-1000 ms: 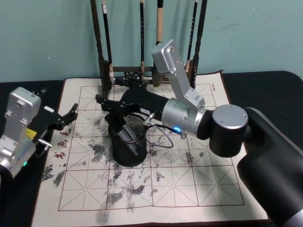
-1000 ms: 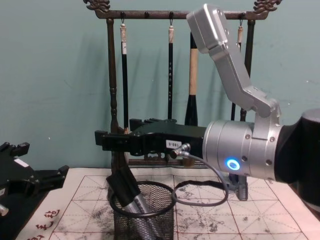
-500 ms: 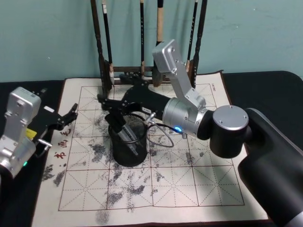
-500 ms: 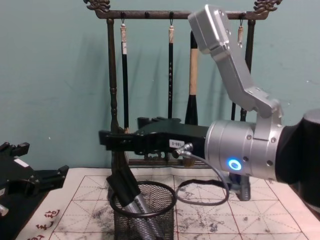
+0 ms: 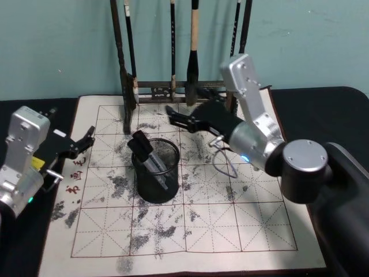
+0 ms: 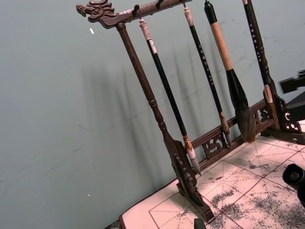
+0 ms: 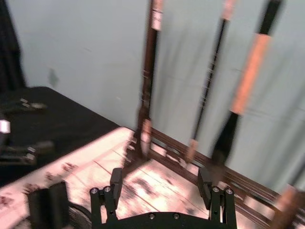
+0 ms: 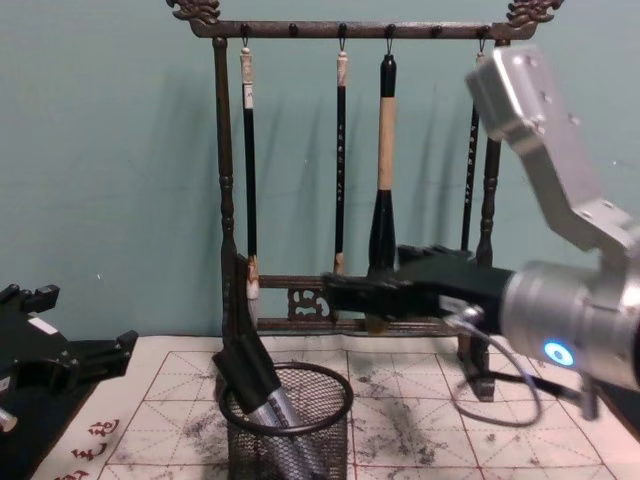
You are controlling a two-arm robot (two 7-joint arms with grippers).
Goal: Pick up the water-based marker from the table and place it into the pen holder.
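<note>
Marker (image 5: 150, 157) leans inside pen holder (image 5: 157, 173); right pincer (image 5: 176, 117) open.

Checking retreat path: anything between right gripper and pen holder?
Nothing: head view shows bare ink-spotted mat between right gripper and pen holder.

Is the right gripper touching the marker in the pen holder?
Apart. In the head view the open right gripper is off the marker, which leans in the pen holder, bare mat between them.
</note>
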